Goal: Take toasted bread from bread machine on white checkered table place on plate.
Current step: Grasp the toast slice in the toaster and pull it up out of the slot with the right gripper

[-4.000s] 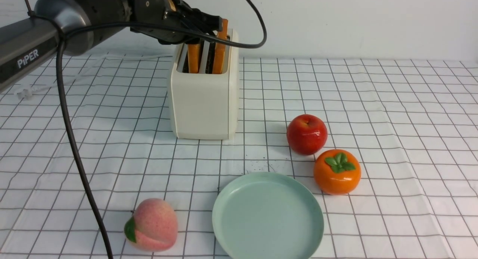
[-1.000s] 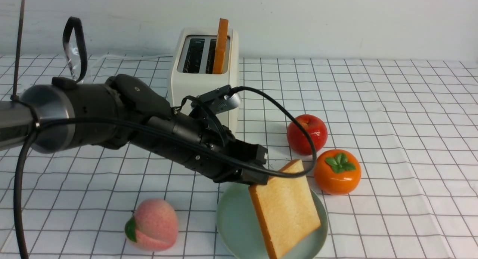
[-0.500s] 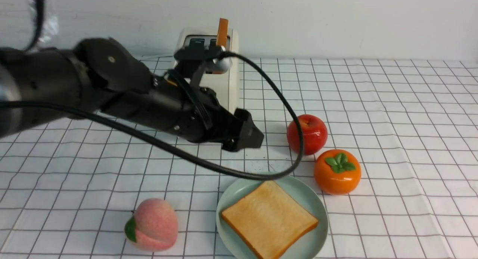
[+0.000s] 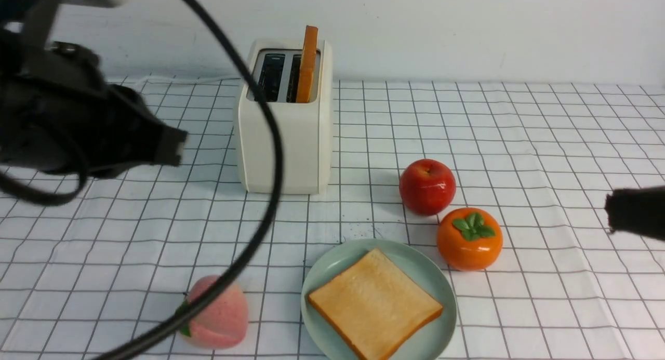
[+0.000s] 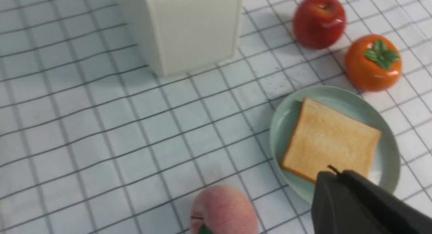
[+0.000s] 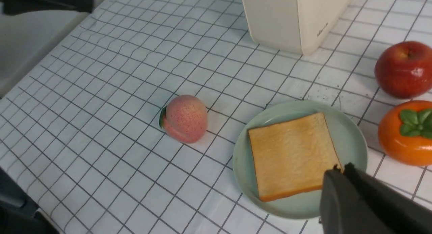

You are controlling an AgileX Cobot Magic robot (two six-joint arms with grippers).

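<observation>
Left arm (image 4: 78, 126) withdrawn; toast (image 4: 374, 304) flat on plate (image 4: 332, 266)

Blurred left arm (image 4: 62, 126) and left claw (image 4: 172, 147) look black, with thick cable (image 4: 274, 157).

Two toast slices (image 4: 374, 304) (image 4: 307, 64); one each: toaster (image 4: 283, 147), plate (image 4: 418, 261), apple (image 4: 427, 186), persimmon (image 4: 469, 240), peach (image 4: 223, 318).

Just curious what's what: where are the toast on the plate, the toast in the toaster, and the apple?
Flat golden-tan toast slice (image 4: 375, 304): front view, middle of its top face.
Upright orange-crusted toast slice (image 4: 307, 64): front view, its crust edge.
Round glossy red apple (image 4: 427, 187): front view, its centre.
</observation>
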